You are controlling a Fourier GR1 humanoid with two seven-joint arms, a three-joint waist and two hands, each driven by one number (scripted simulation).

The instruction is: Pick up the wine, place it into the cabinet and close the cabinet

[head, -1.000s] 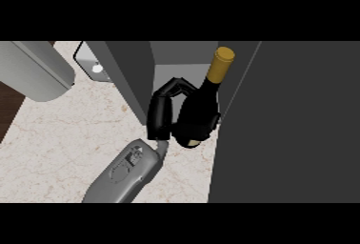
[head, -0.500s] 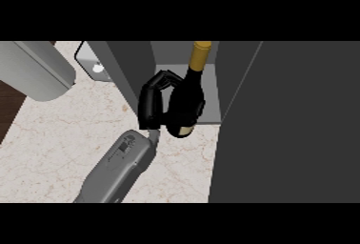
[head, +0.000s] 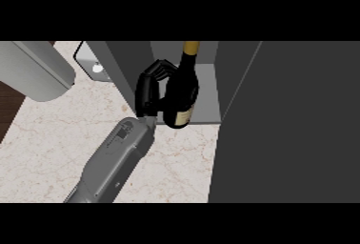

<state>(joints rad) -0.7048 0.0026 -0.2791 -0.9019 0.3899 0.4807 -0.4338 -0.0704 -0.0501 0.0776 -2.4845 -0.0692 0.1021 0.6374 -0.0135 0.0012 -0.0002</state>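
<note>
The wine bottle is dark with a gold-capped neck and a pale label near its base. It stands nearly upright inside the open cabinet, its base just above the front edge of the cabinet floor. My left hand is on the bottle's left side, fingers curled round its body. The forearm runs down to the lower left. The cabinet's dark door stands open and fills the right of the view. My right hand does not show.
A marble counter spreads below and left of the cabinet. A large grey rounded shape sits at the upper left. A light grey panel with a round knob lies beside the cabinet's left wall.
My left hand has carried the bottle up the view and deeper into the cabinet. The bottle has gone from tilted to nearly upright.
</note>
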